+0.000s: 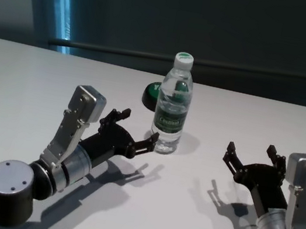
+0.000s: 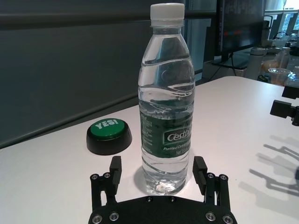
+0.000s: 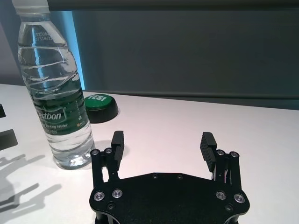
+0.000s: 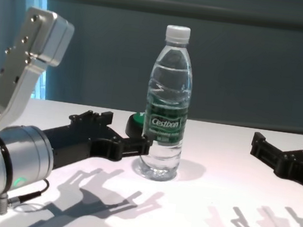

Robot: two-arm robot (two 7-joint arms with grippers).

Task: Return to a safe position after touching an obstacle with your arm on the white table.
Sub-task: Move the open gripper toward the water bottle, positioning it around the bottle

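Hands first: left hand low over the white surface, fingers spread wide, empty, tips right up against the bottle base but can't tell if actually touching. Right hand well off to the right side, also splayed open, grasping nothing, plenty of bare surface between it and the bottle. Bottle standing upright mid-surface, white cap on, green label band. Just behind it, a black-and-green button, near the far edge. Beyond that edge, just a dark wall. Left wrist view: bottle sitting square between the two fingers, "YES!" readable on the button. Chest view: button mostly hidden behind the bottle.
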